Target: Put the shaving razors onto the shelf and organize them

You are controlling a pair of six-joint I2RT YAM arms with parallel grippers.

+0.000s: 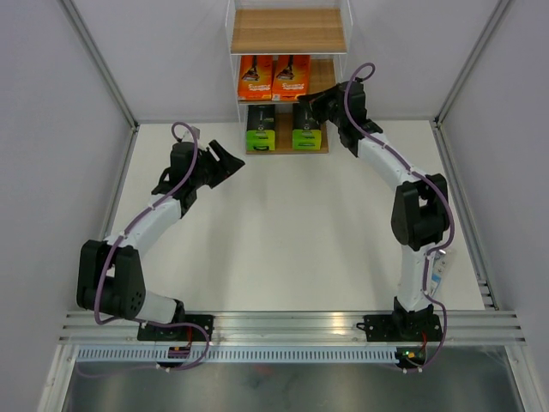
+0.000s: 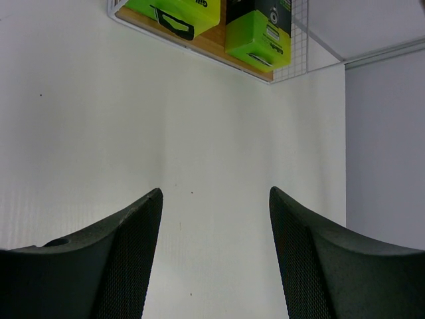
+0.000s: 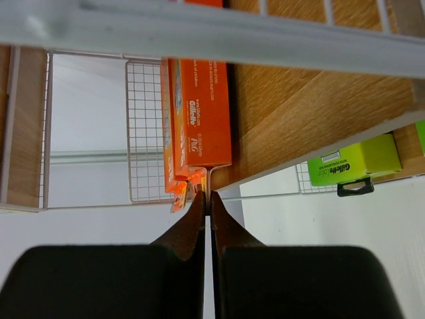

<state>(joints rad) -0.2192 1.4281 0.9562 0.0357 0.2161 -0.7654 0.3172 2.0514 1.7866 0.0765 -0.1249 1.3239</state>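
The shelf (image 1: 288, 31) stands at the back centre. Two orange razor packs (image 1: 256, 77) (image 1: 291, 77) sit side by side on its middle board. Two green-and-black packs (image 1: 261, 129) (image 1: 306, 129) sit on the bottom board. My right gripper (image 1: 312, 102) is at the shelf front. In the right wrist view it (image 3: 207, 199) is shut on the thin hang tab of the right orange pack (image 3: 202, 86), with the other orange pack (image 3: 170, 133) just behind. My left gripper (image 1: 232, 163) is open and empty over the table. The light blue pack lies at the table's right edge, partly behind my right arm.
The left wrist view shows both green packs (image 2: 179, 10) (image 2: 262, 33) on the bottom board (image 2: 219, 50), far ahead of my left gripper (image 2: 216, 199). One green pack (image 3: 355, 163) shows below the middle board (image 3: 312, 113). White walls close in the table (image 1: 283, 232) left and right.
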